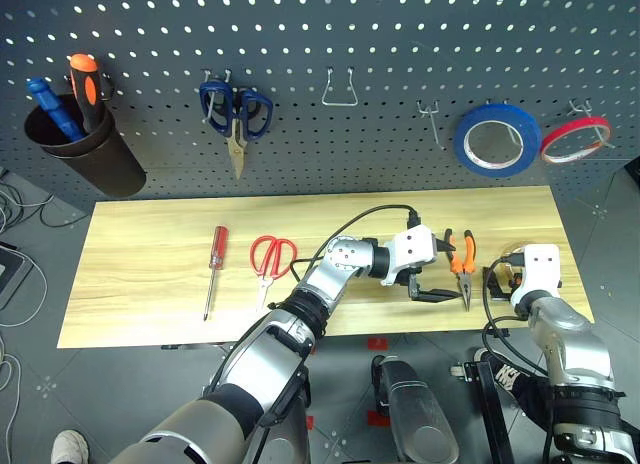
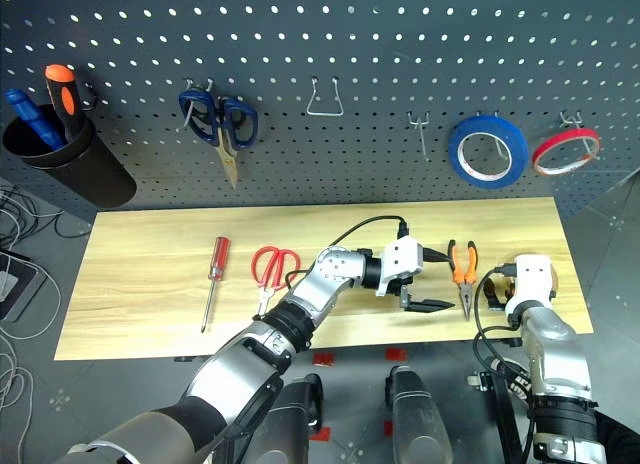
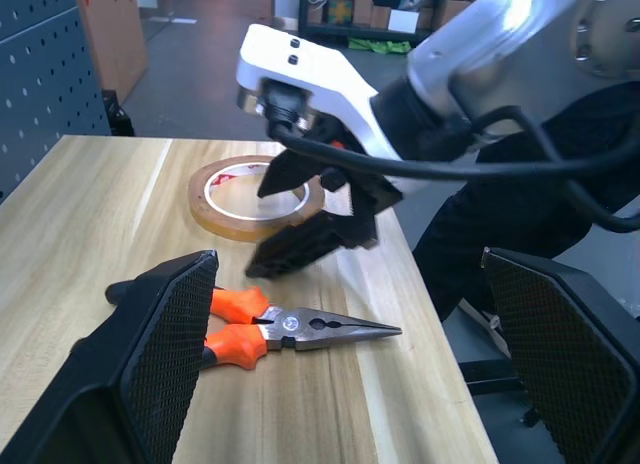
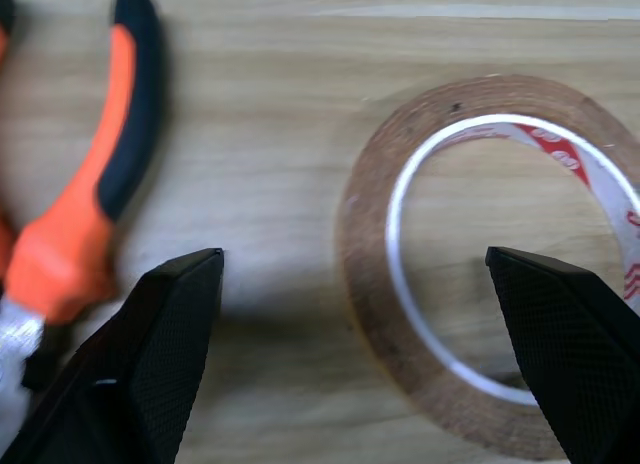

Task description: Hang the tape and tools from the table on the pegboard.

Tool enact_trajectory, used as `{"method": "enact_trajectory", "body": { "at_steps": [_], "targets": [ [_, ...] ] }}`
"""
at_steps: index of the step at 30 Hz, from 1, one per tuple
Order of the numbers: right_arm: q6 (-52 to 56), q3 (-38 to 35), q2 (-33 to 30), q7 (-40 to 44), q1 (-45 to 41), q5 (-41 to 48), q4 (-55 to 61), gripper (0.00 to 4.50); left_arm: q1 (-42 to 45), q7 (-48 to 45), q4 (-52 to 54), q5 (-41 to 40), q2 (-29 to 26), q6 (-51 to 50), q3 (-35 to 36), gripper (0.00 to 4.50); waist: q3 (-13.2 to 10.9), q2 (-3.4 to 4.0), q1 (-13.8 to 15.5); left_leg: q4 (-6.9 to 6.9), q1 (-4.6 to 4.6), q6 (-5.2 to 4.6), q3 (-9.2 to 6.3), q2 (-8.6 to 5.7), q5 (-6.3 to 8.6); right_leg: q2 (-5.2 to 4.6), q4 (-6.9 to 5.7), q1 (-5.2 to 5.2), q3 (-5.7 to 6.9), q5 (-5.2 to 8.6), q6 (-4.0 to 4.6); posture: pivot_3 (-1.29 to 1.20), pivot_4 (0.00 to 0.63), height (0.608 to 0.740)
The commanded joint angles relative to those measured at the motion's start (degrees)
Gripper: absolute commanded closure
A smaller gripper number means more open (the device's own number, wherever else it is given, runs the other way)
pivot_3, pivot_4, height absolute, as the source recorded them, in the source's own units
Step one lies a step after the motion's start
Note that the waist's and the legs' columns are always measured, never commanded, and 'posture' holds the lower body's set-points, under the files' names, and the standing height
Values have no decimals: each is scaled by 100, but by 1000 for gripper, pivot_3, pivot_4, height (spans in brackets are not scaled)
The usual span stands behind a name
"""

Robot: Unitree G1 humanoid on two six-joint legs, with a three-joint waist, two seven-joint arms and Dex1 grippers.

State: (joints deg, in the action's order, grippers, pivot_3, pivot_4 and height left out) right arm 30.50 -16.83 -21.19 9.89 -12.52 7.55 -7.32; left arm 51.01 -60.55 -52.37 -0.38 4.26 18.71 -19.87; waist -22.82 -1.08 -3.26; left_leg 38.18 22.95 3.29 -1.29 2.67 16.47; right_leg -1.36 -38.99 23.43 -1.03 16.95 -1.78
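Note:
The yellow-tan tape lies flat at the right end of the table. My right gripper hovers open just above it, one finger beside the ring and one over its hole; the left wrist view also shows the tape. The orange-and-black pliers lie just left of the tape. My left gripper is open, pointing right, with the pliers in front of its fingers. Red-handled scissors and a red screwdriver lie further left. The pegboard rises behind.
On the pegboard hang blue-handled scissors, a blue roll, a thin red roll and a black cup with two screwdrivers. Bare hooks sit mid-board. Cables lie on the floor at left.

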Motion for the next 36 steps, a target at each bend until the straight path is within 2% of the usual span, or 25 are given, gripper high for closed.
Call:
{"method": "enact_trajectory", "body": {
  "at_steps": [1, 6, 9, 19, 20, 28, 36],
  "targets": [
    [-137, -109, 34, -59, 85, 54, -184, 0, 21, -44, 223, -39, 153, -151, 45, 32, 0, -1, 3, 0, 0, 0, 0, 0, 0, 0, 0, 0, 0, 0, 0, -88, 443, 740],
    [-81, -209, 124, -46, 65, 261, -266, 0, 37, -91, 372, -66, 170, -332, 89, 32, -1, -2, 6, 1, 0, 2, 1, 0, -1, -1, 0, 0, -1, -1, -2, -81, 439, 740],
    [-28, -266, 163, -51, 35, 355, -298, 574, 51, -121, 444, -67, 171, -395, 98, 0, -1, -3, 8, 0, -1, 16, 2, 0, -9, -1, 0, 0, -2, -1, -3, -79, 434, 740],
    [-42, -196, 55, -59, -21, 244, -427, 3895, 88, -147, 430, -41, 201, -390, 134, 0, -1, -3, 15, -5, 0, 24, 3, 0, -13, -2, 2, 0, -1, 0, -6, -79, 430, 740],
    [-42, -173, 27, -70, -26, 208, -446, 4048, 54, -172, 460, -39, 201, -391, 123, 0, -1, -3, 15, -5, 0, 24, 3, 1, -14, -2, 2, 0, 0, 1, -6, -80, 427, 740],
    [-216, 42, -165, -168, 25, -59, -252, 4046, -259, -364, 944, -83, 68, -561, 115, 0, 0, -2, 16, -3, 0, 32, 5, -1, -18, -6, 2, 0, 0, 0, -8, -84, 398, 740],
    [-722, 791, -227, -121, 878, -684, 1592, 4046, -839, -298, 2433, -411, -382, -1548, 292, 0, 14, 14, 15, -9, 15, 42, 13, 2, -24, -8, -1, 25, -4, 1, -12, -91, 342, 740]
  ]
}}
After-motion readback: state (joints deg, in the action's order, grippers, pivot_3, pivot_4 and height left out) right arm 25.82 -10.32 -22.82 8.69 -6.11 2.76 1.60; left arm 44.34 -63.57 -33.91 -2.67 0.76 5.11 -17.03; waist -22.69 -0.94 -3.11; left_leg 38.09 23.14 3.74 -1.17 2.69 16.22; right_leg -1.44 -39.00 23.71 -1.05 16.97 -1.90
